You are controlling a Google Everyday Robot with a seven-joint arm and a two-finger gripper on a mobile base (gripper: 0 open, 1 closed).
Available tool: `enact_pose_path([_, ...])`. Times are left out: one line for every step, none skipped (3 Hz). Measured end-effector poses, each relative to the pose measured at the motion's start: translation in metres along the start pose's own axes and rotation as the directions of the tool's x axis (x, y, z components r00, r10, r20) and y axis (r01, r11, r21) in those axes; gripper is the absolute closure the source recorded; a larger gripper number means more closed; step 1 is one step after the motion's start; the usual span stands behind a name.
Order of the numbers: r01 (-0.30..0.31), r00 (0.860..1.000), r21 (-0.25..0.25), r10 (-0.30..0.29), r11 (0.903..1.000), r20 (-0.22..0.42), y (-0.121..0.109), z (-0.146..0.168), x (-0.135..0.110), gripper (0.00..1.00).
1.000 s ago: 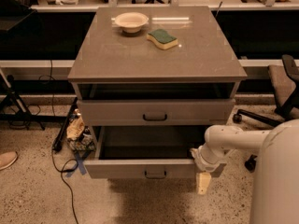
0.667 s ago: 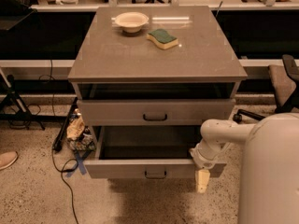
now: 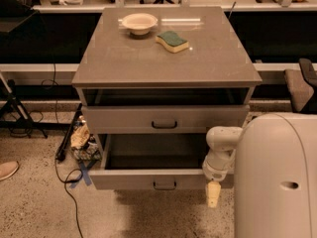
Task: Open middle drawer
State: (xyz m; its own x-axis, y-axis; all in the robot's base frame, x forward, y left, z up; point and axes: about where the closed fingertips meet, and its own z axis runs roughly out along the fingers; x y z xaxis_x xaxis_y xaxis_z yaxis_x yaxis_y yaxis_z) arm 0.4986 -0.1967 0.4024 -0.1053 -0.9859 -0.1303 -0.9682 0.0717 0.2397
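Note:
The middle drawer is a grey-taupe flat-fronted drawer with a small black bar handle. It stands pulled well out of the cabinet, and its inside is dark and looks empty. The drawer above it is out only a little. A third drawer is hidden below. My gripper hangs from the white arm at the right front corner of the middle drawer, pointing down, with a pale tip showing just below the drawer front.
On the cabinet top sit a white bowl and a green-and-yellow sponge. Cables and clutter lie on the floor at the left. My white body fills the lower right. A chair stands at the right.
My body and arm fill more of the right side now. The gripper stays at the drawer's right front corner. The middle drawer is as far out as before.

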Motion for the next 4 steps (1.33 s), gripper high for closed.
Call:
enact_pose_path([-0.042, 0.999, -0.032, 0.041, 0.9986, -0.023, 0.02, 0.007, 0.003, 0.0])
enact_pose_path([-0.042, 0.999, -0.032, 0.041, 0.9986, -0.023, 0.022, 0.002, 0.003, 0.0])
enact_pose_path([-0.065, 0.998, -0.023, 0.065, 0.9976, -0.007, 0.051, 0.004, 0.007, 0.0])
enact_pose_path([-0.081, 0.995, 0.002, 0.081, 0.9967, 0.053, 0.094, 0.013, 0.016, 0.02])
